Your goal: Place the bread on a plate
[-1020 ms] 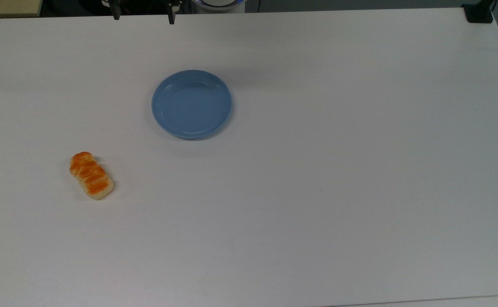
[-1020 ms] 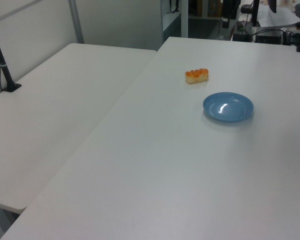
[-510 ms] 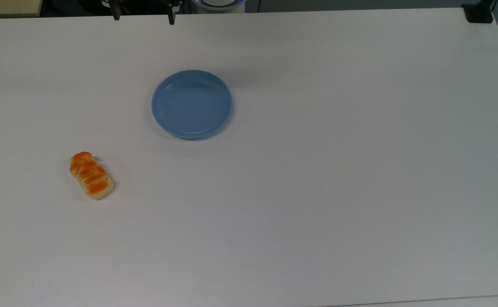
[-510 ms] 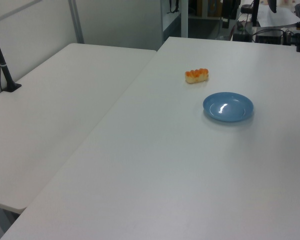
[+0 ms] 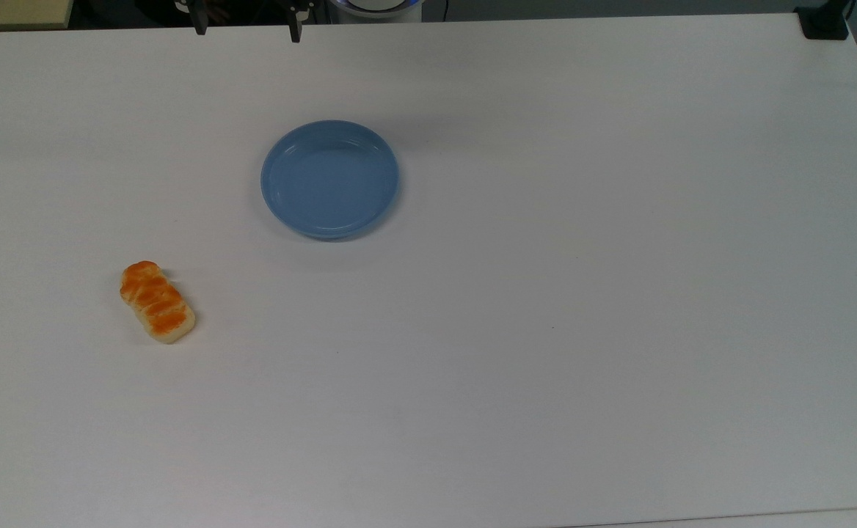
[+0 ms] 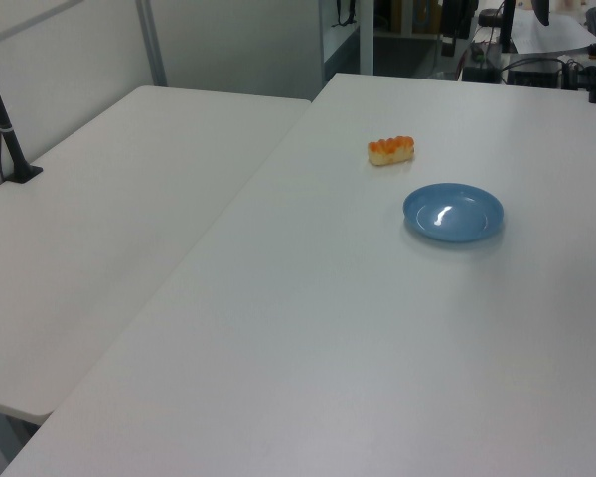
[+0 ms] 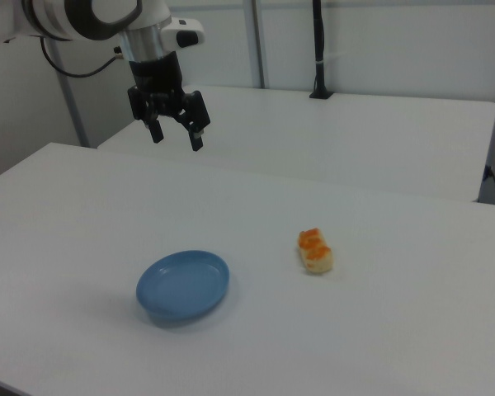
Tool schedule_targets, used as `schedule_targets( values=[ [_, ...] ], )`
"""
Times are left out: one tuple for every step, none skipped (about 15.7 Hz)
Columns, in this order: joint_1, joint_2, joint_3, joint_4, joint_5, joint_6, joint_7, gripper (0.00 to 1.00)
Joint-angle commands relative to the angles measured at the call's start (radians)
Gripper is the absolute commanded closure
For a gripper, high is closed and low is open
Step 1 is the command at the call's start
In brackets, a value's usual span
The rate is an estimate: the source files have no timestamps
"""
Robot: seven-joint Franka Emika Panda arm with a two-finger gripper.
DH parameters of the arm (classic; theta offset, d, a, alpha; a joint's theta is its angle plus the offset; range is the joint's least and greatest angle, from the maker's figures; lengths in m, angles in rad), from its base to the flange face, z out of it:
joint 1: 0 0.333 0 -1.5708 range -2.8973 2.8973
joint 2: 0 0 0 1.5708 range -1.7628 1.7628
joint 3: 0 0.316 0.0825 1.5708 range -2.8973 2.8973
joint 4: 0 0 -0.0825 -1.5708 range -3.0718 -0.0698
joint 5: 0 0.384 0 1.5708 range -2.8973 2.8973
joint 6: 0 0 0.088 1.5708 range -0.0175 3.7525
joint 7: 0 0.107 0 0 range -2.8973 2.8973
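Nothing has moved since the earlier frames: bread, plate and arm sit as they did. Up high at the far edge of the white table (image 5: 546,293), the gripper (image 7: 175,136) hangs with its fingers spread apart, grasping nothing. Its fingertips (image 5: 294,33) peek in at the top view's upper edge. The bread (image 5: 157,301) lies flat on the table, well apart from the blue plate (image 5: 330,180), toward the top view's lower left. The plate holds nothing.

Bread (image 5: 157,302) on table (image 5: 546,293), well apart from plate (image 5: 330,180), top view's lower left.
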Motion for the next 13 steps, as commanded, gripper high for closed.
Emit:
schedule_targets(
  values=[
    [0.007,-0.001,-0.008,-0.005,-0.003,0.017,0.011,0.0],
    [0.006,0.005,-0.013,-0.002,-0.006,0.031,0.0,0.0],
    [0.002,0.01,-0.017,0.0,-0.009,0.051,-0.017,0.0],
    [-0.011,0.019,-0.019,0.0,-0.012,0.07,-0.037,0.0],
    [-0.028,0.033,-0.019,0.003,-0.014,0.089,-0.058,0.0],
    [-0.043,0.05,-0.019,0.006,-0.017,0.105,-0.083,0.0],
    [-0.06,0.059,-0.019,0.008,-0.017,0.111,-0.121,0.0],
    [-0.08,0.073,-0.019,0.015,-0.017,0.116,-0.176,0.0],
    [-0.102,0.088,-0.019,0.035,-0.017,0.116,-0.236,0.0],
    [-0.12,0.106,-0.019,0.052,-0.017,0.116,-0.3,0.0],
    [-0.137,0.122,-0.019,0.07,-0.017,0.116,-0.358,0.0],
    [-0.151,0.134,-0.019,0.083,-0.017,0.117,-0.418,0.0],
    [-0.168,0.146,-0.019,0.086,-0.017,0.117,-0.49,0.0]
  ],
)
